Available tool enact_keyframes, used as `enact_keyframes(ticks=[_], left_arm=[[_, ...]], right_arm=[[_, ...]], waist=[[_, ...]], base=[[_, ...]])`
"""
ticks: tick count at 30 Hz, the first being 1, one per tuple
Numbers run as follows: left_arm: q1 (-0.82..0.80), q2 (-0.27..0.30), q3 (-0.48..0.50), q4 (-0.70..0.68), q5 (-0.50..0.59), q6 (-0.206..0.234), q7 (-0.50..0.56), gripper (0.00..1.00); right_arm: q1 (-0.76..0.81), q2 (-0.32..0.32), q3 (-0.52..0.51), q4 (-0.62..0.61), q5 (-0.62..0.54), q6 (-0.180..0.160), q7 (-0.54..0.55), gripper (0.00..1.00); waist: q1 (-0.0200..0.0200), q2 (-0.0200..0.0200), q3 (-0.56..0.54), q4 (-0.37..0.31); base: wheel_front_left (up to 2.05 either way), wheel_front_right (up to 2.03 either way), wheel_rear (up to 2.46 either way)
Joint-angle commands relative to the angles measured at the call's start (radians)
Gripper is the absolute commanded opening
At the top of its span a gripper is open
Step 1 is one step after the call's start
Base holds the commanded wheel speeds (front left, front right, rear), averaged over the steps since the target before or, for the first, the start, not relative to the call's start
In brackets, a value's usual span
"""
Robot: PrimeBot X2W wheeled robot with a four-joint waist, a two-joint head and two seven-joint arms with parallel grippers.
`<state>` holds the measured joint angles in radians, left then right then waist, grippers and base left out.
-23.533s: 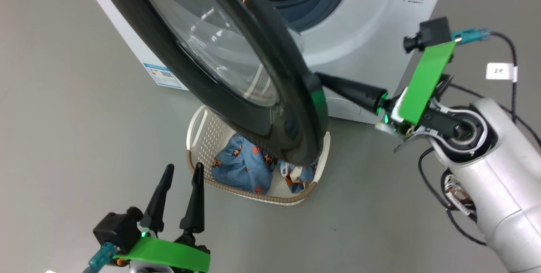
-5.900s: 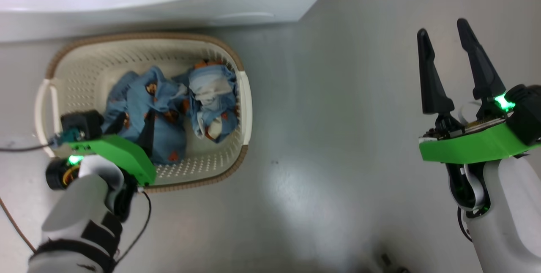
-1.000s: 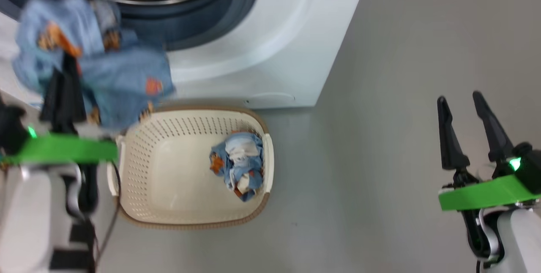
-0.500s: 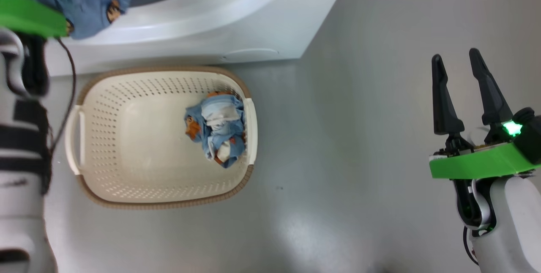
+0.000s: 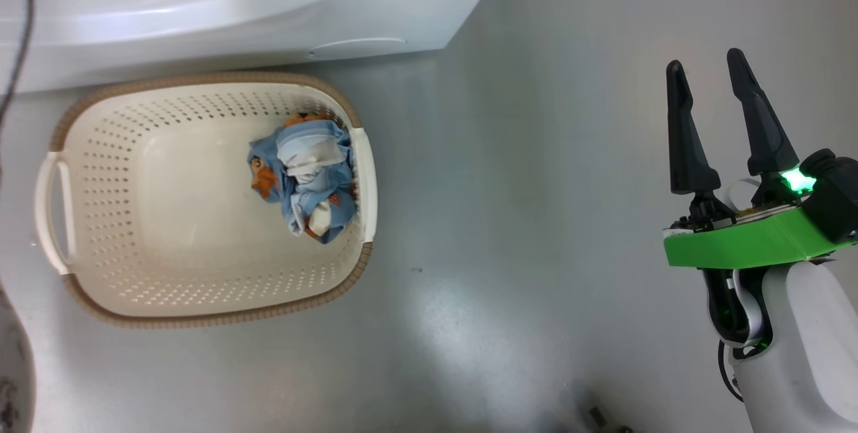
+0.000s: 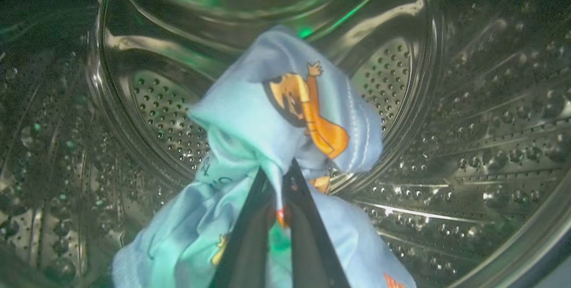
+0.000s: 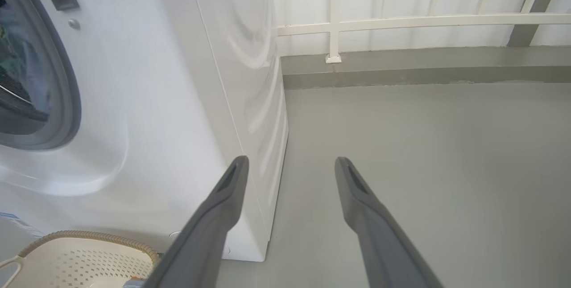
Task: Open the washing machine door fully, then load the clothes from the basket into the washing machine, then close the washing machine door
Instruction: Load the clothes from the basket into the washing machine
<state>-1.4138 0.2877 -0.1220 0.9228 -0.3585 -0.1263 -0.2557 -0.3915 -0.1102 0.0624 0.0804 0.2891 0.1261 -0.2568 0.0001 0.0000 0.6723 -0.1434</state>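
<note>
Fingers [image 6: 247,239] of the left gripper [image 6: 279,170] are pressed together on a fold of a light-blue garment [image 6: 285,114] printed with an orange-brown bear. The cloth bunches above the tips and hangs down on both sides of them. All around the held garment is the perforated steel drum [image 6: 468,100] of the washing machine [image 5: 234,11], its back wall and ribbed sides glinting with green reflections, so this piece of clothing is inside the drum, though whether it touches the metal I cannot tell. The right gripper [image 5: 704,59] stands with its jaws wide apart and nothing between them, raised over bare grey floor [image 5: 503,218] at the robot's right, well apart from the laundry. In the right wrist view its fingers point toward the machine's front right corner, with the grey-blue gasket [image 7: 71,100] at the left edge and a white railing [image 7: 401,22] along the far wall. The basket [image 5: 201,319] sits on the floor just in front of the machine's lower front panel. A second garment [image 5: 305,175], crumpled light blue with white and orange patches, lies inside it against the right-hand end wall.
</note>
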Motion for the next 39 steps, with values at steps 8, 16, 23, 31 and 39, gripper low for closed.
enact_keyframes(ticks=[8,16,23,31,39], left_arm=[[0.017,0.047,0.064,-0.014,0.048,0.001,-0.006,1.00],[0.055,0.034,0.080,0.024,0.061,-0.002,-0.006,1.00],[0.102,0.019,0.093,0.045,0.064,-0.003,-0.006,1.00],[0.224,-0.017,0.108,-0.022,0.056,-0.004,-0.006,1.00],[0.427,-0.061,0.131,-0.159,0.041,-0.004,-0.006,1.00]], right_arm=[[0.005,0.004,0.023,-0.023,0.004,0.005,-0.005,1.00],[0.007,-0.003,0.026,-0.021,0.002,0.005,-0.005,1.00],[0.012,-0.015,0.027,-0.017,-0.001,0.005,-0.005,1.00],[0.020,-0.035,0.027,-0.018,-0.006,0.005,-0.005,1.00],[0.035,-0.067,0.020,-0.011,-0.007,0.005,-0.005,1.00]], waist=[[-0.0001,0.0000,0.016,-0.015],[-0.0001,0.0000,0.001,-0.007],[-0.0001,0.0000,-0.030,0.001],[-0.0001,0.0000,-0.079,0.023],[-0.0001,0.0000,-0.145,0.058]], base=[[0.00,0.00,0.00],[0.00,0.00,0.00],[0.00,0.00,0.00],[0.00,0.00,0.00],[0.00,0.00,0.00]])
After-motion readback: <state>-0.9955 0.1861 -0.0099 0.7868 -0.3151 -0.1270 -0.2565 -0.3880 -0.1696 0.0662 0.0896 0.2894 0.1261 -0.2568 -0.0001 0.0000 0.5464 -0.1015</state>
